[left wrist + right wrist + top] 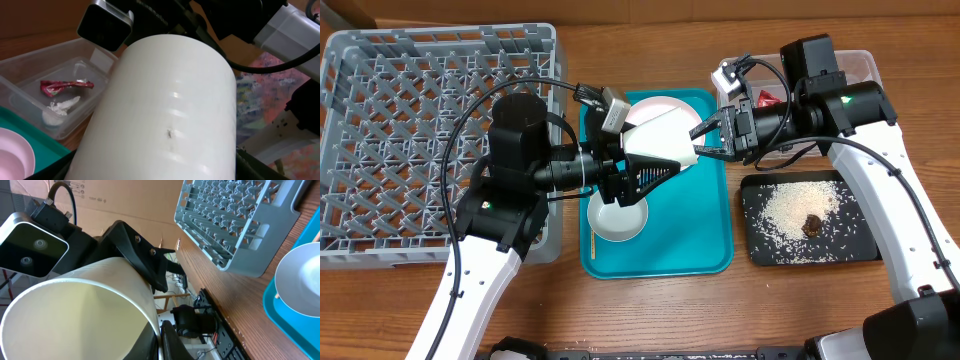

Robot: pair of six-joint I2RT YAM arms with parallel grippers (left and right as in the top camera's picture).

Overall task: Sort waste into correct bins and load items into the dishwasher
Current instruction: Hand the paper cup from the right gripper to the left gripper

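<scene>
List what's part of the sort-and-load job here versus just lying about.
Job: white cup, pinkish bowl, pale bowl, dish rack, clear tub, red wrapper, tissue, black tray, rice, brown lump.
Lying about: teal tray, cardboard box.

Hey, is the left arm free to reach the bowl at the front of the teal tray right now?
Probably not yet. The bowl lies uncovered right beside the left gripper, but that gripper's fingers straddle the cup, which the right gripper pinches by the rim. The cup likely comes first.
</scene>
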